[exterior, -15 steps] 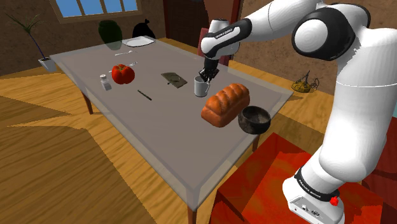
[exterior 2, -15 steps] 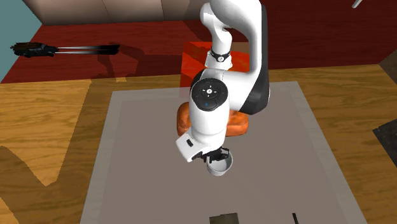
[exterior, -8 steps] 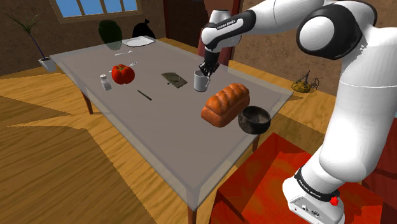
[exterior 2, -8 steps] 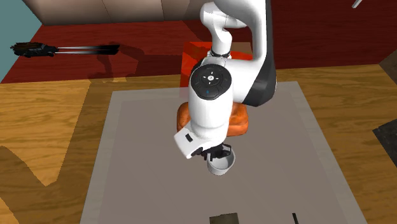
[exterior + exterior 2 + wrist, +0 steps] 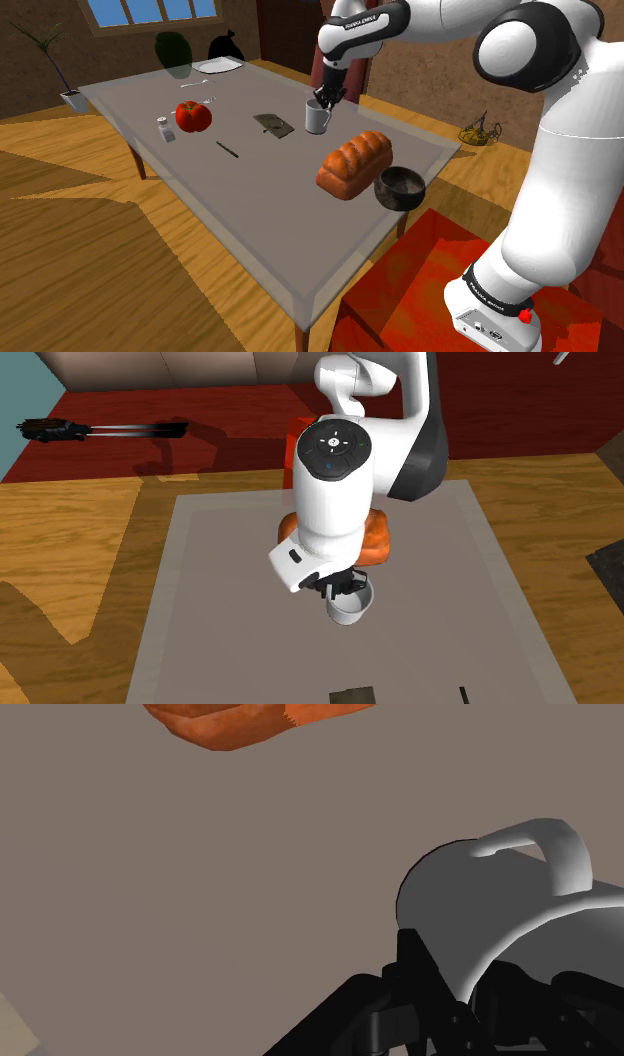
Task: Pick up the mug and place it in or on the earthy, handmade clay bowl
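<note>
Black two-finger gripper [image 5: 322,101] is closed on the rim of a pale grey mug [image 5: 317,119], holding it upright with its handle pointing away from the fingers. The mug appears to hang just clear of the tabletop, over the middle of the far side, so the pick-up looks done. The carry and the placing are left. The dark brown bowl [image 5: 400,187] sits empty at the table's near edge, close to the stand [image 5: 420,290]. An orange-brown bread loaf [image 5: 354,163] lies between mug and bowl, just beside the bowl, so the path likely has to pass over or around it.

The grey table [image 5: 250,215] also carries a red vegetable [image 5: 193,116], a small shaker [image 5: 164,129] and a white plate [image 5: 216,66], all well apart from the mug. Around it are a wooden floor [image 5: 80,260], a window [image 5: 150,10] and a potted plant [image 5: 55,60].
</note>
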{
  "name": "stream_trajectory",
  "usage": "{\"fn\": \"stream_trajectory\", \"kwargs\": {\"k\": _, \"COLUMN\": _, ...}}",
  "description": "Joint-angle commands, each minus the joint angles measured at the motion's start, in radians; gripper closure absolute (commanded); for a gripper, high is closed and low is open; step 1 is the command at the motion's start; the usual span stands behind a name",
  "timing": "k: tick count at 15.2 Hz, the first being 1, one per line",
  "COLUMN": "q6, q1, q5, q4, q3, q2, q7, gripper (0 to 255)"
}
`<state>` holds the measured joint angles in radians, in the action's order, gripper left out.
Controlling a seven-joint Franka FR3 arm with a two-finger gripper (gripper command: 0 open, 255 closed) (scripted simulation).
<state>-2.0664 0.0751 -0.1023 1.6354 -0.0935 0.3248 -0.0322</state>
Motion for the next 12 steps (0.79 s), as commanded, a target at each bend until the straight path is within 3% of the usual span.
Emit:
{"fn": "stream_trajectory", "kwargs": {"k": 1, "q6": 0.026, "q1": -0.001, "q5": 0.002, "q4": -0.020, "q3": 0.000, "q2": -0.006, "q7": 0.004, "gripper": 255}}
{"fn": "stream_trajectory", "kwargs": {"k": 12, "q6": 0.167, "q1": 0.001, "q5": 0.008, "q4": -0.145, "q3": -0.002, "q2": -0.022, "q7": 0.015, "gripper": 255}}
